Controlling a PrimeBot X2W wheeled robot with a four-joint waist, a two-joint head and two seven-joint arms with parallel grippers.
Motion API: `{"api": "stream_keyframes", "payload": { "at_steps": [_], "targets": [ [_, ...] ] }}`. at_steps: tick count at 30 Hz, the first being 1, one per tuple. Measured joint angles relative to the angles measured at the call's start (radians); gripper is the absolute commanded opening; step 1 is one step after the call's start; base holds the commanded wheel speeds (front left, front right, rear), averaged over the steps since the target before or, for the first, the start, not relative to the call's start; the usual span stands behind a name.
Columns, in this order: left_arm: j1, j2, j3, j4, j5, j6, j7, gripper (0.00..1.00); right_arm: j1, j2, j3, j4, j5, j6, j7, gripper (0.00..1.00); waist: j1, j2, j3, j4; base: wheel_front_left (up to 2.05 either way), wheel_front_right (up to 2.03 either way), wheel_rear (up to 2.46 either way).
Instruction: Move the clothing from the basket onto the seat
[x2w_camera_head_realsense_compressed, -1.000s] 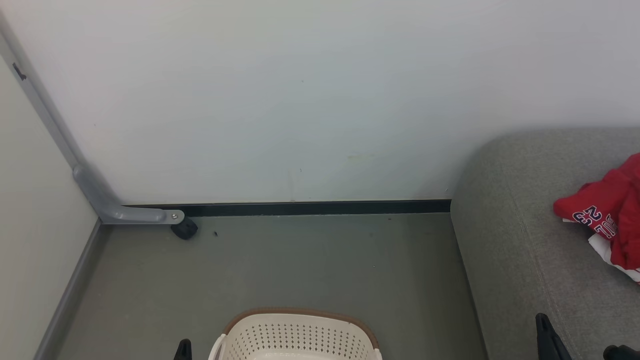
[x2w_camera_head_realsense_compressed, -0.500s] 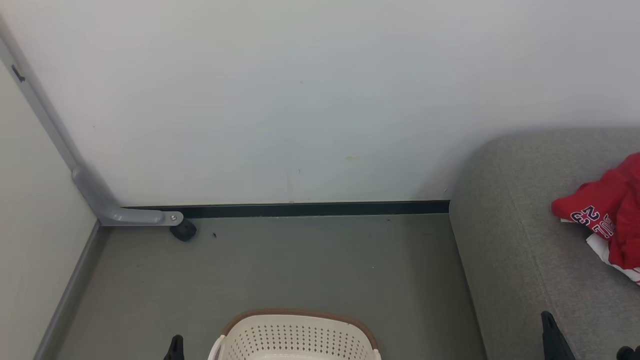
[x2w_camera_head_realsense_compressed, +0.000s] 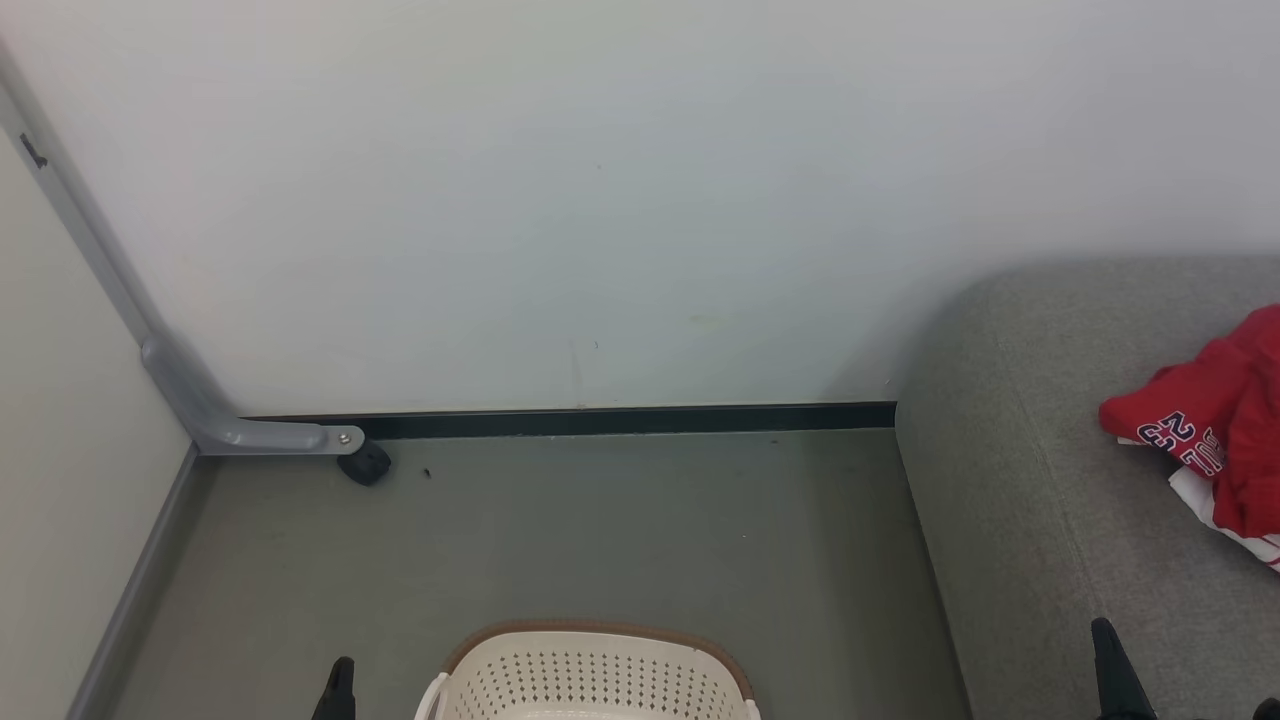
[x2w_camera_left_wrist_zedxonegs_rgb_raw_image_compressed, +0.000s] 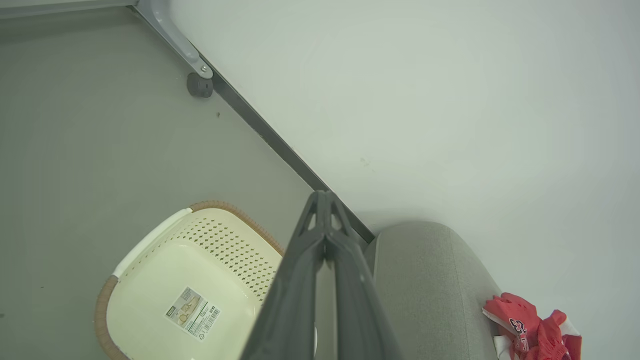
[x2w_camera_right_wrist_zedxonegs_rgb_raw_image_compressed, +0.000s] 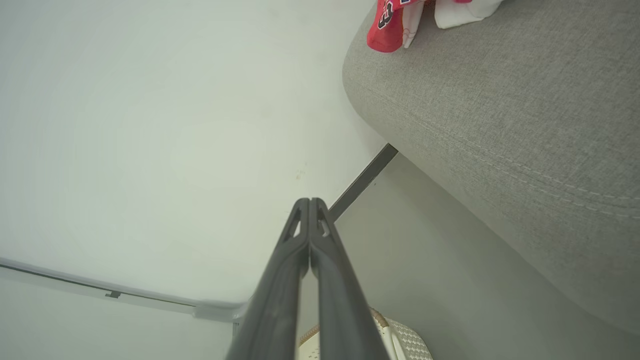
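Now the clothing (x2w_camera_head_realsense_compressed: 1205, 430) lies in a crumpled red heap on the seat (x2w_camera_head_realsense_compressed: 1040, 540), at the right edge of the head view and well apart from the basket (x2w_camera_head_realsense_compressed: 590, 675). On the red cloth the number 23 can be read, white with a dark outline and upside down to the head camera. Next to it are a few letters of the same kind, but the cloth is folded there and they cannot be read with certainty. Some white cloth shows under the red.

The basket stands on the grey floor (x2w_camera_head_realsense_compressed: 600, 530), to the left of the seat. In the left wrist view its bare cream bottom shows, and on it is a paper sticker (x2w_camera_left_wrist_zedxonegs_rgb_raw_image_compressed: 192, 312) — it carries a small picture, a barcode and lines of print too small to read.

The left tool (x2w_camera_left_wrist_zedxonegs_rgb_raw_image_compressed: 325, 196) has its two dark fingers pressed together at the tips, with nothing between them; in the head view its tip shows just left of the basket. The right tool (x2w_camera_right_wrist_zedxonegs_rgb_raw_image_compressed: 309, 200) is closed in the same way and holds nothing — its tip shows low over the seat's front part in the head view.

Behind stands a pale wall (x2w_camera_head_realsense_compressed: 600, 200) with a dark strip (x2w_camera_head_realsense_compressed: 620, 418) along its foot. At the left corner is a grey metal leg (x2w_camera_head_realsense_compressed: 250, 432) with a small black wheel (x2w_camera_head_realsense_compressed: 365, 465) on the floor.
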Motion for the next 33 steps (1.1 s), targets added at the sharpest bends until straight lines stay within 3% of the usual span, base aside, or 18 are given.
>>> {"api": "stream_keyframes", "payload": {
  "at_steps": [33],
  "targets": [
    [-0.042,-0.016,0.121,-0.001,-0.432,-0.090,0.120,0.00,-0.051,0.044,-0.097,0.032,0.463,0.058,0.105,0.00,0.0000,0.0000,-0.007,-0.008,0.00,0.00,0.00]
  ]
}}
